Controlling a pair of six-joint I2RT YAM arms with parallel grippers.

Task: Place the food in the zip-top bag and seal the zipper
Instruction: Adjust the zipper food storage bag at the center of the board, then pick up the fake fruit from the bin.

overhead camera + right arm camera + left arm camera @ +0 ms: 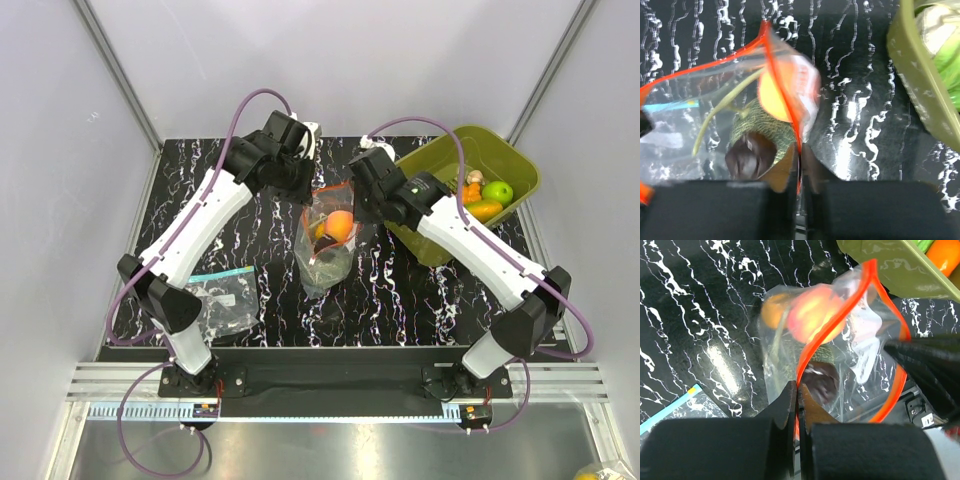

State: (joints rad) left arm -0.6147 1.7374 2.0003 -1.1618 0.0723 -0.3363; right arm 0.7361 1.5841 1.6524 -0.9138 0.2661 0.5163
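Observation:
The zip-top bag (327,245) hangs at the middle of the table, held up by both grippers. Its red-orange zipper (840,320) gapes in a wide loop; it also shows in the right wrist view (782,85). Inside lie a peach (815,315), a netted melon (762,130), an orange (771,310) and a dark round piece (747,157). My left gripper (799,390) is shut on the zipper at one side of the mouth. My right gripper (800,150) is shut on the zipper at the other side. A green apple (498,191) and carrots (484,210) lie in the tub.
The olive-green tub (440,158) stands at the back right, close to the right arm. A second clear bag with a teal-blue strip (222,273) lies flat at the front left. Grey walls enclose the black marbled table (400,290).

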